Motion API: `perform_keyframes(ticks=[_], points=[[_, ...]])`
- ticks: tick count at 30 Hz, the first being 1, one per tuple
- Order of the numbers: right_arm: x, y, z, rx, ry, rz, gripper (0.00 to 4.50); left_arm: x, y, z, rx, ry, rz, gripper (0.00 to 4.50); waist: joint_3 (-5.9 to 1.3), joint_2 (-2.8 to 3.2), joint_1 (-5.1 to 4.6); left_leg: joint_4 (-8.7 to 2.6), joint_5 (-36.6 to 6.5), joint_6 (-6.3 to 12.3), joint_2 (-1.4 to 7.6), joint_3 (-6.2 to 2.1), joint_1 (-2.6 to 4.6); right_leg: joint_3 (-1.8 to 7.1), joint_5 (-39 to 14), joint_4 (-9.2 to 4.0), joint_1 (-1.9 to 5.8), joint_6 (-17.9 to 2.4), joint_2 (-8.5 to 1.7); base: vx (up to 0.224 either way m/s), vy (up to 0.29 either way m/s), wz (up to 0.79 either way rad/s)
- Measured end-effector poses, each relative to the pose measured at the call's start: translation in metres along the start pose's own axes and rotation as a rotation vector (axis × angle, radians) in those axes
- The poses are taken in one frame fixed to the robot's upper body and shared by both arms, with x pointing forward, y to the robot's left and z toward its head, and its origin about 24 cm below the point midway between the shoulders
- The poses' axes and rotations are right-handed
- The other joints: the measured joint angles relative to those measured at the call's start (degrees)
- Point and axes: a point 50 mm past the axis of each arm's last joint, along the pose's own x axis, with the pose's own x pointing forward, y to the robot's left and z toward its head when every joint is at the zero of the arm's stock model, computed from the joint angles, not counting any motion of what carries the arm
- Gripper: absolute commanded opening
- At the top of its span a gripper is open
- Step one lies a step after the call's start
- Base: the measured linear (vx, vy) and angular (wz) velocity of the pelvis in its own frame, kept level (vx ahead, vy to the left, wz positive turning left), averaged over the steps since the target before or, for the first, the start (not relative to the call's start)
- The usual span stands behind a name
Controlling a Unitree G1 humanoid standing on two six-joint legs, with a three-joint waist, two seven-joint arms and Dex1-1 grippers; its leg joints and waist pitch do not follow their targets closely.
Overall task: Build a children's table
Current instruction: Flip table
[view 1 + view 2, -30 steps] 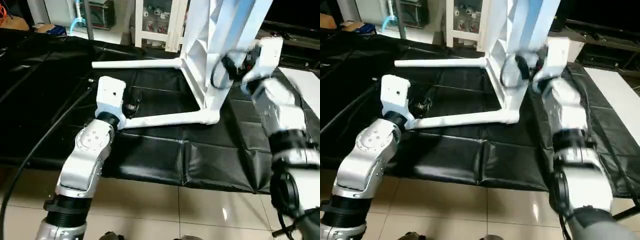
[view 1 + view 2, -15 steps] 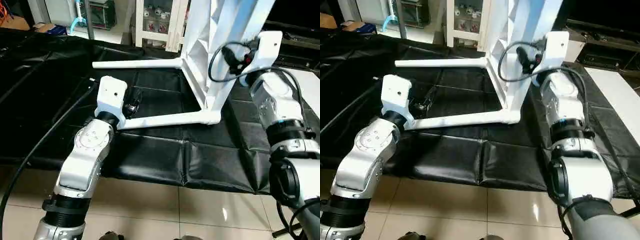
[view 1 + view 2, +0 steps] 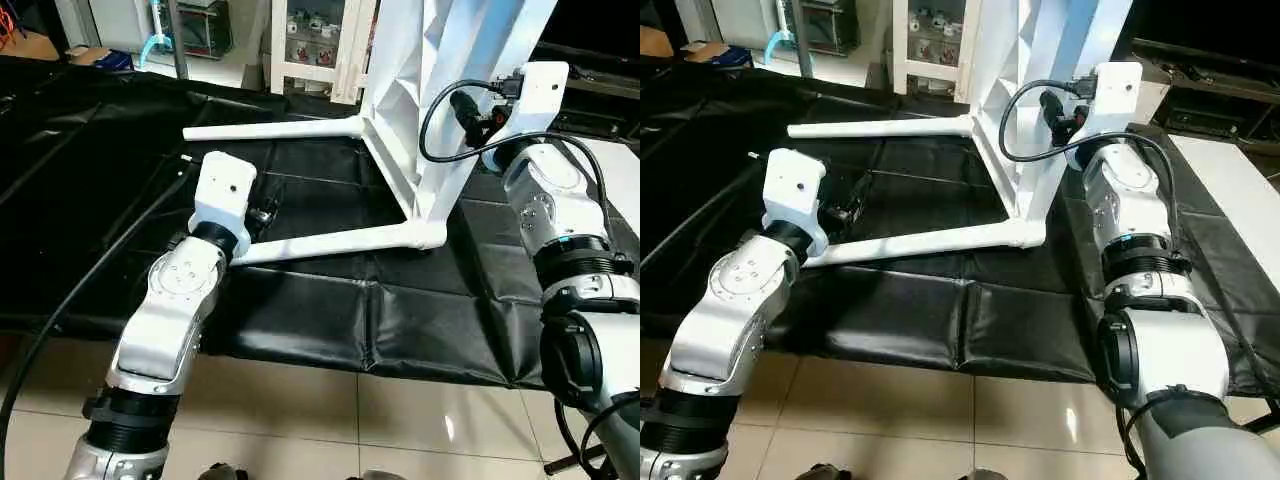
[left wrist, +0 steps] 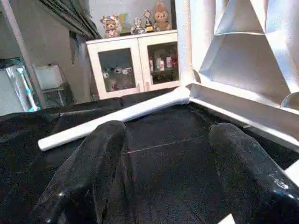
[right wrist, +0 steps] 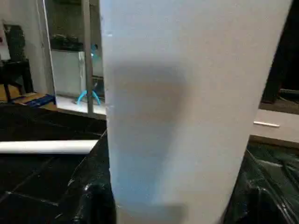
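Grippers first. The left gripper (image 4: 163, 177) has its two black fingers (image 4: 88, 182) apart, with only the black-covered work surface (image 3: 330, 310) between them; it holds nothing. It hovers, just beside the near leg (image 3: 330, 243), which lies flat on the cover. I judge it waits there to steady or lift this leg when needed.

The right gripper is raised against the tabletop (image 3: 440, 90); its wrist housing (image 3: 540, 90) sits at the tabletop's right side. The right wrist view shows a broad white surface (image 5: 182, 107) very close in front of the camera. Its fingers are clamped on the plastic.

The tabletop stands on its edge on the cover, almost upright, the ribbed underside toward the left. Two legs are already in its lower corner sockets: the near leg and a far leg (image 3: 270, 129), both pointing left along the surface. Probably the tabletop is kept upright so the upper sockets are free for the remaining legs, which means about half of the work is done.
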Motion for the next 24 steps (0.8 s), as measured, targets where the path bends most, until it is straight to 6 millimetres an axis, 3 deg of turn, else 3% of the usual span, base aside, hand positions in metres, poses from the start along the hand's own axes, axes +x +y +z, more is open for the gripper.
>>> perform_keyframes(ticks=[6, 12, 15, 20, 24], points=[[0.001, -0.009, 0.004, -0.088, 0.026, -0.061, 1.75, 0.0, 0.002, 0.002, 0.011, -0.008, 0.011, 3.25, 0.02, 0.01, 0.2, 0.01, 0.0, 0.0, -0.02, 0.0, -0.18, 0.0, 0.0, 0.0, -0.13, -0.01, -0.01, 0.0, 0.0, 0.0], [0.006, -0.011, 0.018, -0.153, 0.022, -0.083, 1.7, 0.004, 0.011, 0.021, 0.005, -0.082, 0.035, 3.25, 0.11, 0.15, 0.32, 0.03, 0.19, 0.28, -0.01, 0.11, -1.05, 0.05, 0.05, 0.2, -1.15, -0.08, -0.02, 0.0, 0.0, 0.0], [0.007, -0.016, 0.027, -0.182, 0.014, -0.104, 1.7, 0.004, 0.013, 0.023, 0.008, -0.088, 0.041, 3.25, 0.15, 0.19, 0.94, 0.03, 0.2, 0.33, 0.02, 0.22, -1.07, 0.09, 0.02, 0.16, -1.2, -0.08, -0.02, 0.0, 0.0, 0.0], [0.011, -0.021, 0.056, -0.28, -0.03, -0.15, 1.7, 0.004, 0.013, 0.023, 0.01, -0.089, 0.044, 3.25, 0.18, 0.17, 1.91, 0.03, 0.19, 0.36, 0.04, 0.44, -1.1, 0.19, 0.01, 0.13, -1.28, -0.07, -0.06, 0.0, 0.0, 0.0], [0.012, -0.022, 0.08, -0.373, -0.092, -0.163, 1.7, 0.004, 0.014, 0.023, 0.013, -0.089, 0.046, 3.25, 0.23, 0.08, 1.99, 0.05, 0.18, 0.37, 0.04, 0.53, -1.09, 0.22, 0.01, 0.12, -1.26, -0.06, -0.1, 0.0, 0.0, 0.0]])
